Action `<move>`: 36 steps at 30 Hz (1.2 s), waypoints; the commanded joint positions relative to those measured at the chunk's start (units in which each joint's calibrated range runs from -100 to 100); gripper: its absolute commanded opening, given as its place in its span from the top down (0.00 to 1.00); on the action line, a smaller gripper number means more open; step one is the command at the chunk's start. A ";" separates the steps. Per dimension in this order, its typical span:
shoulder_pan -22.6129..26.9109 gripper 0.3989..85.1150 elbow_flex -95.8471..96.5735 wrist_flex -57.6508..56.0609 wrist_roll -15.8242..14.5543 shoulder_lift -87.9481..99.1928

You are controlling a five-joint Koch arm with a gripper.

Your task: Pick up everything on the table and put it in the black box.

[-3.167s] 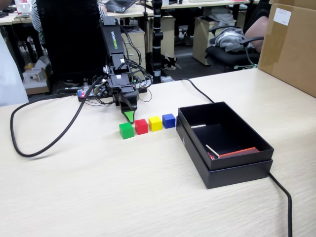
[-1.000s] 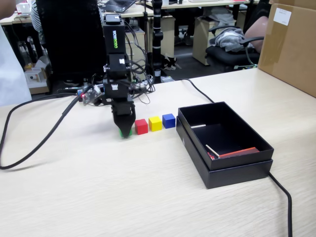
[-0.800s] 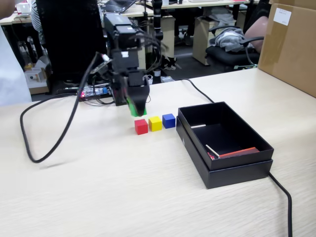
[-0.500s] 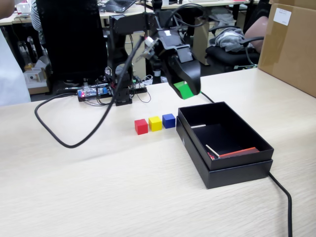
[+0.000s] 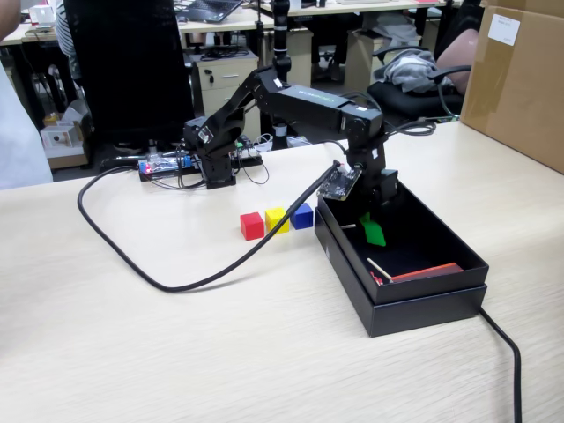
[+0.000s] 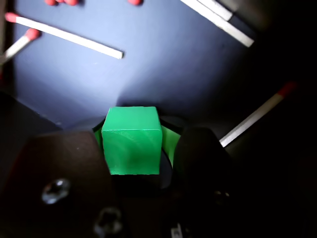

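Fixed view: even, diffuse office light from above; bright, no harsh glare. Table (image 5: 176, 352) pale and slightly washed out toward the near edge. Shadows soft and faint beneath the black cable (image 5: 159, 264) and along the near wall of the black box (image 5: 423, 308). Focus sharp throughout; background desks a little softer.

Wrist view: dim and heavily contrasted. Right side and lower corners fall into near-black. Green cube (image 6: 132, 140) vividly lit, sharp. Matchsticks (image 6: 74, 37) on the box floor slightly soft. Gripper parts in the foreground blurred, underexposed.

green cube (image 6: 132, 140) over black box (image 5: 441, 295) floor; red (image 5: 252, 226), yellow (image 5: 277, 219), blue (image 5: 302, 216) cubes in a row just left of the box.
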State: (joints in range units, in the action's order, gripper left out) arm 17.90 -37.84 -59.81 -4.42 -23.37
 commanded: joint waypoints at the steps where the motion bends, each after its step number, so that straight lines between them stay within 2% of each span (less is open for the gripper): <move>1: -0.15 0.63 -4.05 -0.27 0.39 3.11; 2: -0.44 0.58 -3.87 -0.27 0.39 4.95; 5: -1.03 0.53 -2.05 -0.27 0.39 14.24; 7: -1.86 0.53 1.12 -0.45 0.68 26.06; 9: -3.03 0.53 7.37 -0.62 2.20 38.57; 13: -6.40 0.51 27.14 -0.62 4.49 63.47; 18: -11.23 0.51 47.54 -0.62 5.71 81.02; 24: -14.60 0.48 60.32 -0.45 6.11 83.09; 36: -15.19 0.47 66.21 5.08 4.69 68.29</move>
State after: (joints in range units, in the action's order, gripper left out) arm 2.91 29.53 -56.87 0.76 46.41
